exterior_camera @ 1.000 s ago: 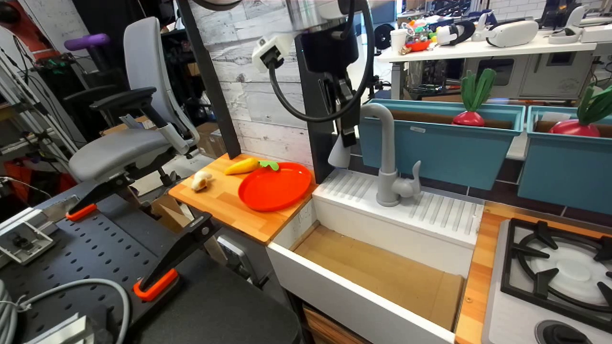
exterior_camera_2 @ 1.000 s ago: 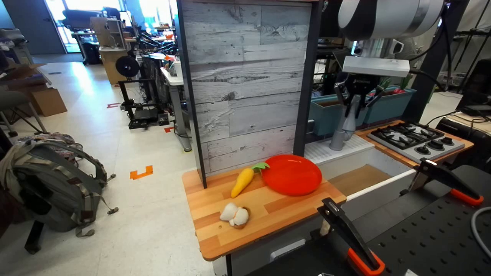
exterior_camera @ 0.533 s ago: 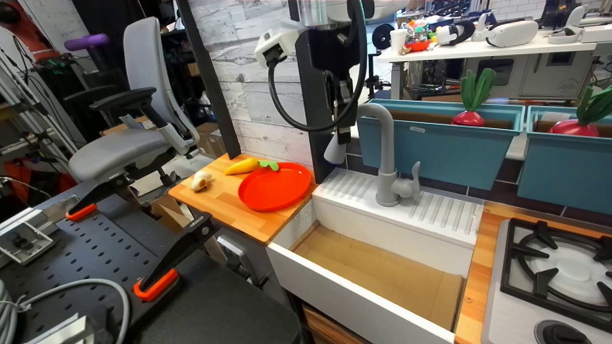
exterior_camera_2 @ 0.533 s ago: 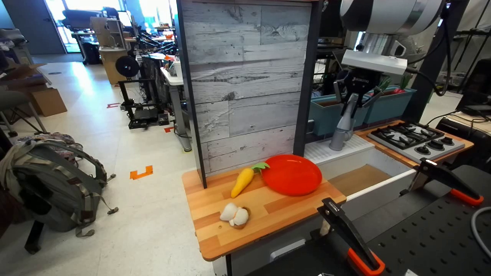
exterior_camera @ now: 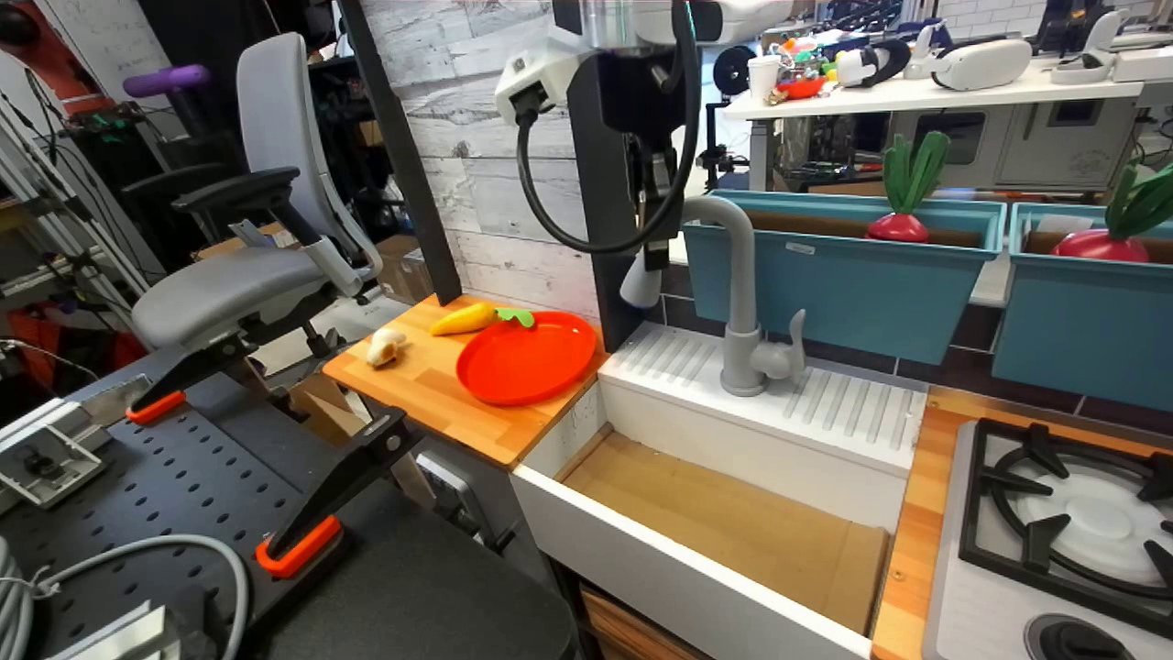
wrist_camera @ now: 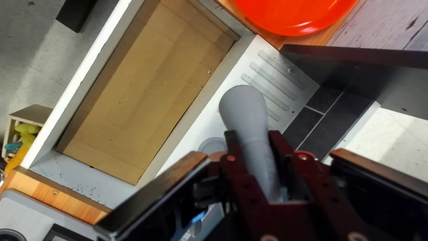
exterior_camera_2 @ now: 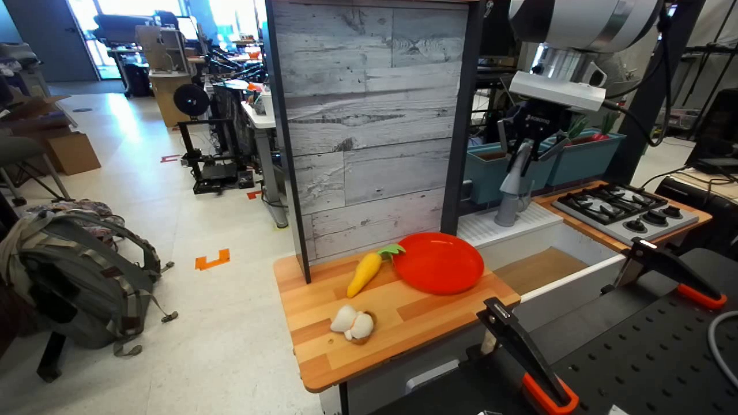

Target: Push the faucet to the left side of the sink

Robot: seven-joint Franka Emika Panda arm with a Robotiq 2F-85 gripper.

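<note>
The grey faucet stands on the ribbed white back ledge of the sink. Its lever handle is at its base. The spout's flared end hangs over the end of the ledge near the red plate. The faucet also shows in an exterior view and in the wrist view. The white sink has a tan-brown bottom, seen also in the wrist view. My gripper is shut around the spout just above its flared end, with one finger on each side.
A dark post stands close beside the gripper and spout. A red plate, a yellow vegetable and a garlic bulb lie on the wooden counter. Teal bins hang behind the faucet. A stove is beside the sink.
The gripper and the spout's end have moved together slightly toward the plate side and the back, most of it in the earlier half second. The gripper has tilted somewhat. The faucet's base stays put.
</note>
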